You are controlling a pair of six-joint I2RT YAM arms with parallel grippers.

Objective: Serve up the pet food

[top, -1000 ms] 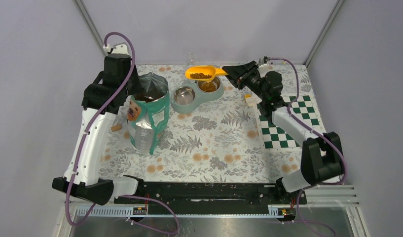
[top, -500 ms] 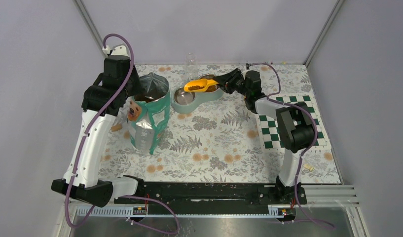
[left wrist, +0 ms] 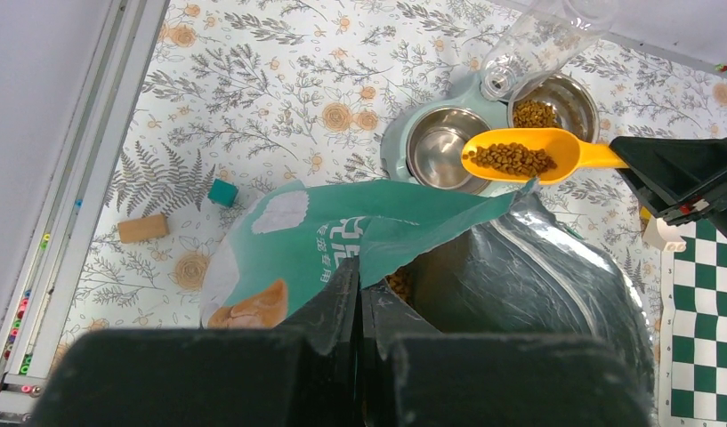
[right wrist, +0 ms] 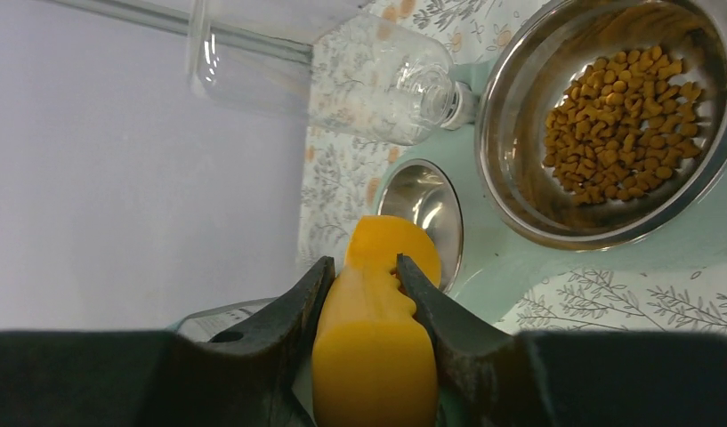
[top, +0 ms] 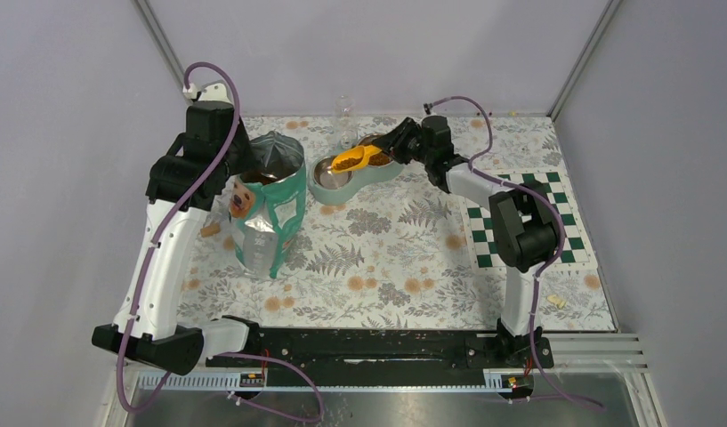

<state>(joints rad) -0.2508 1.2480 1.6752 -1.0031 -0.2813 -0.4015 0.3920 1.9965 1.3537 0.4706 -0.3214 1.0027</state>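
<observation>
The orange scoop (left wrist: 522,157) is clamped by its handle between the two fingers of the right gripper (right wrist: 364,267), which are pressed against either side of the plastic. The scoop is held roughly level above the pale green feeder (top: 317,189), with its cup over the middle of the stand, between the left steel bowl (left wrist: 438,151) and the right steel bowl (right wrist: 520,124). Whether the scoop touches the feeder cannot be told from these views. Pet food (left wrist: 511,158) is seen as a small heap of brown pellets inside the scoop, and a second patch of it (right wrist: 622,120) is spread over the bottom of the right bowl. More brown pellets (left wrist: 398,283) are glimpsed down in the open mouth of the bag (top: 270,213), which is stood upright on the floral tablecloth (top: 377,258) to the left of the feeder. The teal-and-white rim of the bag is pinched by the left gripper (left wrist: 359,302), whose fingers are closed together on the folded edge, so that the silver-lined mouth is held open. A clear plastic bottle (right wrist: 377,84) is mounted at the back of the feeder, its neck pointed down toward the stand. A cork-coloured cylinder (left wrist: 143,229) and a small teal cube (left wrist: 222,192) are left lying apart from each other on the cloth beside the bag. A green-and-white checkered mat (top: 520,240) is laid on the right side of the table, under the right arm.
</observation>
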